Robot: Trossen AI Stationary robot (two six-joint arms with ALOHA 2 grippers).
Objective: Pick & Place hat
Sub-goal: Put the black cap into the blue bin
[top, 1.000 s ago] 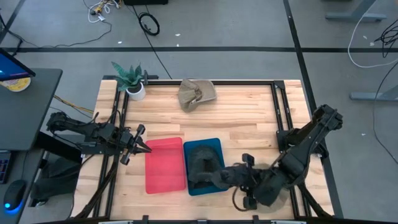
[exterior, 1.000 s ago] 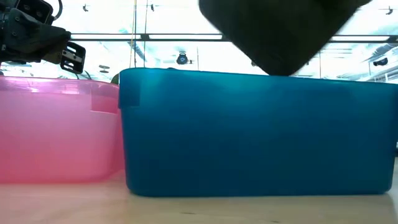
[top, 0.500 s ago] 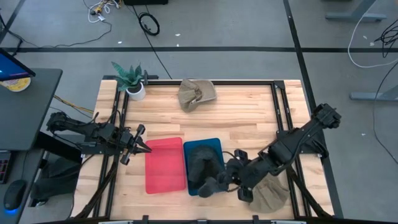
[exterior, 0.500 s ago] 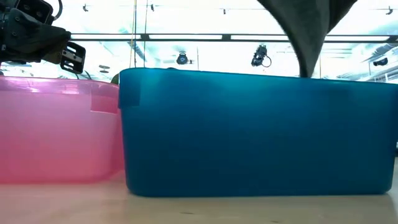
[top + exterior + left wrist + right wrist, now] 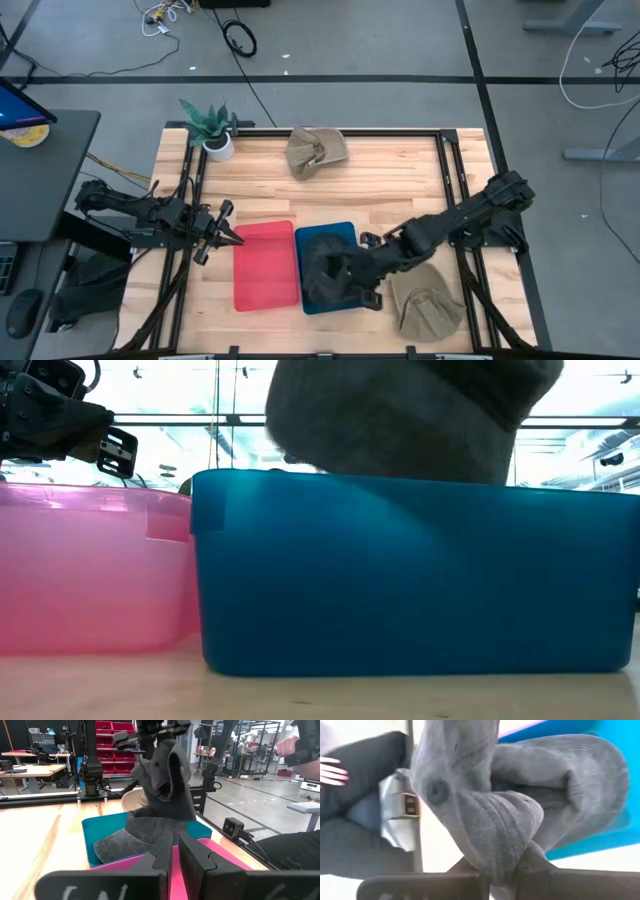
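One dark hat (image 5: 330,283) clamped in right gripper (image 5: 352,282) jaws over blue bin (image 5: 340,234); left jaws clenched.

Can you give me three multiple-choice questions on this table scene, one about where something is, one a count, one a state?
1. Where does the potted plant stand?
A. at a far corner of the table
B. inside the pink bin
C. beside the right arm

2. How many beige hats lie on the table?
A. one
B. two
C. four

3. What is the right pincer doing?
A. hanging open over the pink bin
B. shut on the dark grey hat above the blue bin
C. resting on the plant

Answers: 1 A, it sits at the far left corner; 2 B, one far, one near; 3 B, the cloth is pinched between its fingers.
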